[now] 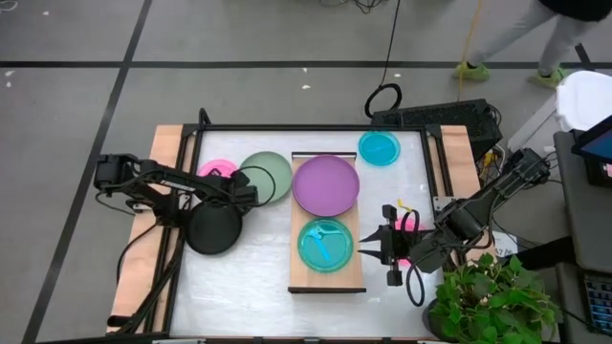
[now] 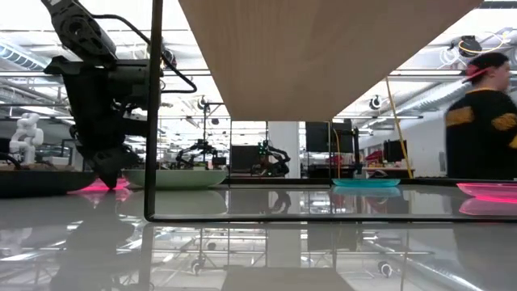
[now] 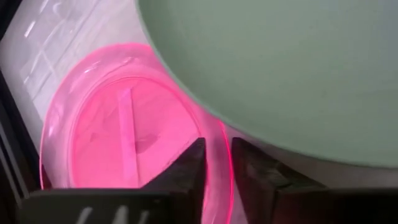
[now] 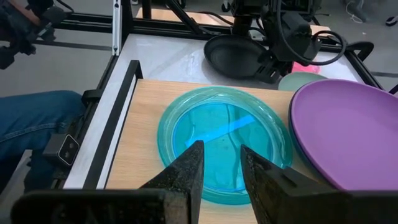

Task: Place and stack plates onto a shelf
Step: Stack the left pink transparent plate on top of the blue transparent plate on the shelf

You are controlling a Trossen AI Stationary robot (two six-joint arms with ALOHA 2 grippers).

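Fingers of the left gripper (image 3: pixel 216 171) stand a narrow gap apart astride the pink plate's (image 3: pixel 124 124) rim, beside the green plate (image 3: pixel 280 68). The right gripper (image 4: pixel 219 171), slightly open, holds nothing above the blue plate (image 4: pixel 224 143) on the shelf (image 1: pixel 325 279), next to the purple plate (image 4: pixel 348 130).

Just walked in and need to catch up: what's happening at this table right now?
Two robot arms are sorting plates onto the light-wood shelf. A purple plate and a cyan plate already lie side by side on it. The right gripper sits just beside the cyan plate, fingers slightly apart and holding nothing. The left gripper is down at the pink plate, its fingers straddling the rim next to the sage-green plate. A black plate and another cyan plate wait on the table.
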